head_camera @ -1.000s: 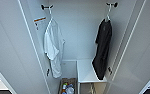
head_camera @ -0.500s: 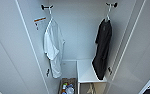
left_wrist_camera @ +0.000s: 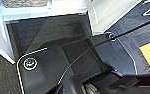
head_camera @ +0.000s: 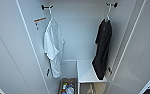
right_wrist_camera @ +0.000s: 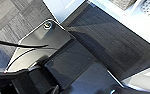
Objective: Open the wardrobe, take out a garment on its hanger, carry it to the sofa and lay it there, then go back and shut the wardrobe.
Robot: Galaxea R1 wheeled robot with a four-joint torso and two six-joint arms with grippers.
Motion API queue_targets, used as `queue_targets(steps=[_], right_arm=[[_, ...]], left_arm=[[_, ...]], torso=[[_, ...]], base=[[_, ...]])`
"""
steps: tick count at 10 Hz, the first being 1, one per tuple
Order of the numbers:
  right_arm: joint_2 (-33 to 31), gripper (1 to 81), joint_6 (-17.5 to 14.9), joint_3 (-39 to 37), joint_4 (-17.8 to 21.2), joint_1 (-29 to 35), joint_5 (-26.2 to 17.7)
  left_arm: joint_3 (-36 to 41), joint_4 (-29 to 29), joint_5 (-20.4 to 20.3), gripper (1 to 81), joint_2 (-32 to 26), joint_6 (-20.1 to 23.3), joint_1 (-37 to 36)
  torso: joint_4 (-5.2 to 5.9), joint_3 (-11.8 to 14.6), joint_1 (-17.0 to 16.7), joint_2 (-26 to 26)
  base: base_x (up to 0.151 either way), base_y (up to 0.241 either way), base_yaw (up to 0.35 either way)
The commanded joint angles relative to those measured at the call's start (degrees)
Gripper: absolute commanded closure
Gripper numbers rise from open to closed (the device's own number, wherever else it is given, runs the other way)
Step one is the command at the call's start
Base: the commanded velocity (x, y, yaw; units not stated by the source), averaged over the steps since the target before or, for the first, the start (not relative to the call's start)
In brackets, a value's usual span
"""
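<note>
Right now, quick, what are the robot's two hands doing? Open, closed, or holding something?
Left gripper: cannot be told from these pictures.
Right gripper: cannot be told either.
The black shirt hangs untouched in the wardrobe.

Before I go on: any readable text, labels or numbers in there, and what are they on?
Nothing can be read.
Orange-and-white label on the wardrobe's inner left wall, beside the white shirt: too blurred to read.
Bottles in the basket on the wardrobe floor: any print is too blurred to read.
Black shirt: no print visible.

Head camera high, facing into open wardrobe (head_camera: 81,32), wrist cameras looking down at carpet (left_wrist_camera: 48,30)
</note>
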Motion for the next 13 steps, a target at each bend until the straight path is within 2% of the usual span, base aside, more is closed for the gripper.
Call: queue_targets(steps=[1,3,4,6,8,10,11,13], right_arm=[[0.4,1.0,-0.2,-5.1,-2.7,12.5,-2.4],[0.6,1.0,-0.2,-7.6,-2.8,17.0,-3.2],[2.0,1.0,-0.1,-10.4,-2.8,19.0,-5.3],[5.6,1.0,0.0,-20.0,-2.6,21.1,-5.2],[7.9,1.0,4.4,-28.1,-2.7,23.2,-4.4],[8.1,1.0,7.3,-33.9,-2.7,23.9,-3.4],[7.3,1.0,7.7,-35.2,-2.3,23.3,-3.4],[4.7,1.0,11.0,-34.9,-2.3,21.4,-3.4]], left_arm=[[-1.1,0.0,1.4,1.0,-0.1,0.2,-1.8],[-1.4,-0.1,1.5,1.0,0.0,0.3,-1.7],[-1.4,-0.3,1.5,1.0,0.2,0.3,-1.9],[-2.7,-0.2,1.5,1.0,0.7,0.4,-2.2],[-3.8,-0.2,1.5,1.0,1.4,0.3,-2.3],[-3.8,-0.2,1.5,1.0,1.6,0.3,-2.3],[-3.8,-0.3,1.6,1.0,1.7,0.5,-2.3],[-3.8,-0.2,1.6,1.0,2.1,0.5,-2.4]], torso=[[0.0,0.0,0.0,0.0],[0.0,0.0,0.0,0.0],[0.0,0.0,0.0,0.0],[0.0,0.0,0.0,0.0],[0.0,0.0,0.0,0.0],[0.0,0.0,0.0,0.0],[0.0,0.0,0.0,0.0],[0.0,0.0,0.0,0.0]], base=[[0.0,0.0,0.0],[0.0,0.0,0.0],[0.0,0.0,0.0],[0.0,0.0,0.0],[0.0,0.0,0.0],[0.0,0.0,0.0],[0.0,0.0,0.0],[0.0,0.0,0.0]])
